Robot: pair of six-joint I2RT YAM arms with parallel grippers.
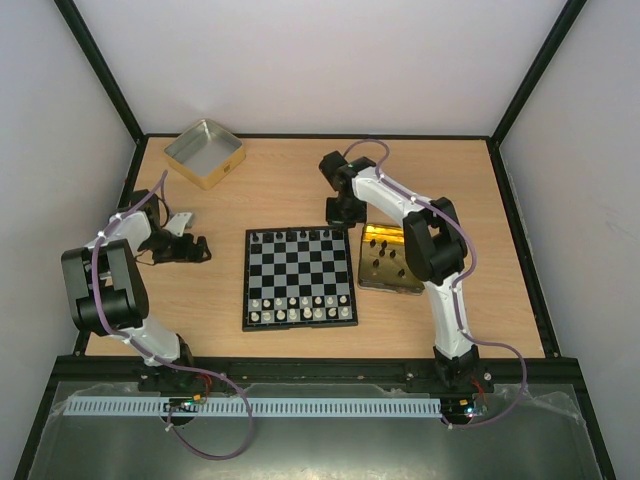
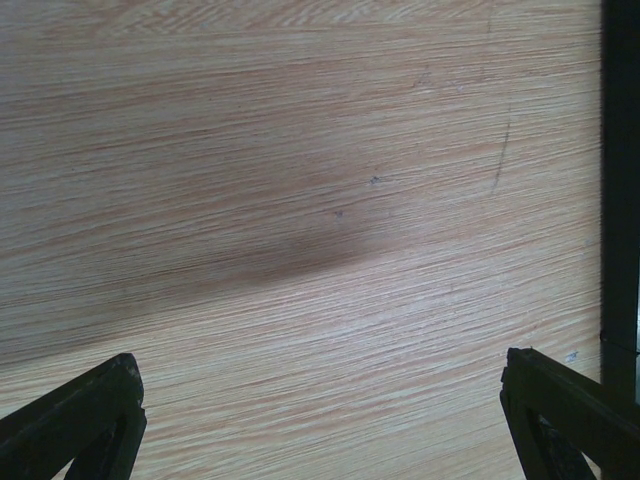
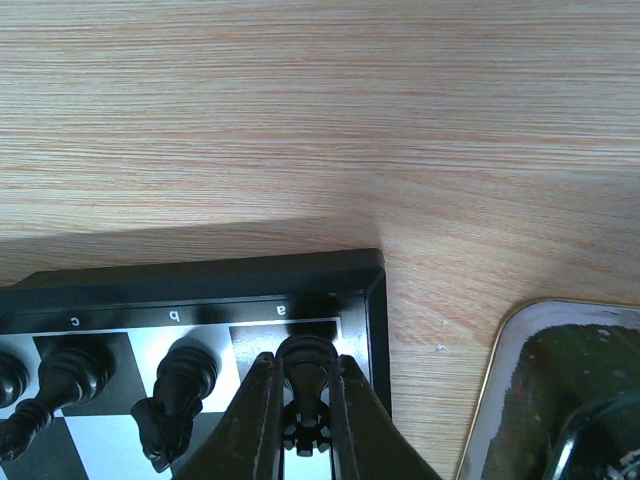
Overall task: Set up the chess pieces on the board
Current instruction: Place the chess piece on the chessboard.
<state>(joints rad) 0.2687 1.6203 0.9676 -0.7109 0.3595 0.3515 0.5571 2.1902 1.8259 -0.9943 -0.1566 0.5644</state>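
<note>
1. My right fingers (image 1: 345, 213) are pinched almost shut on a black rook (image 3: 305, 385) at the far right corner of the board (image 3: 200, 288), on the square lettered "a". I cannot tell whether its base is fully down.
2. My left fingers (image 1: 188, 247) gape wide over bare desk (image 2: 300, 150), holding nothing, well apart from the board.
3. The rook looks light, hard and smooth. I judge it apt to slip or twist in a loose pinch, and easy to topple. The stem between base and crown is the place to hold it, and my fingers flank it there.
4. It stands upright, long axis vertical, crown up, base to the square. A knight (image 3: 175, 400) stands just beside it on "b", so I judge a straight lift-off safest.
5. More black pieces (image 1: 388, 255) wait on the gold tin (image 1: 372, 272) just right of the board.
</note>
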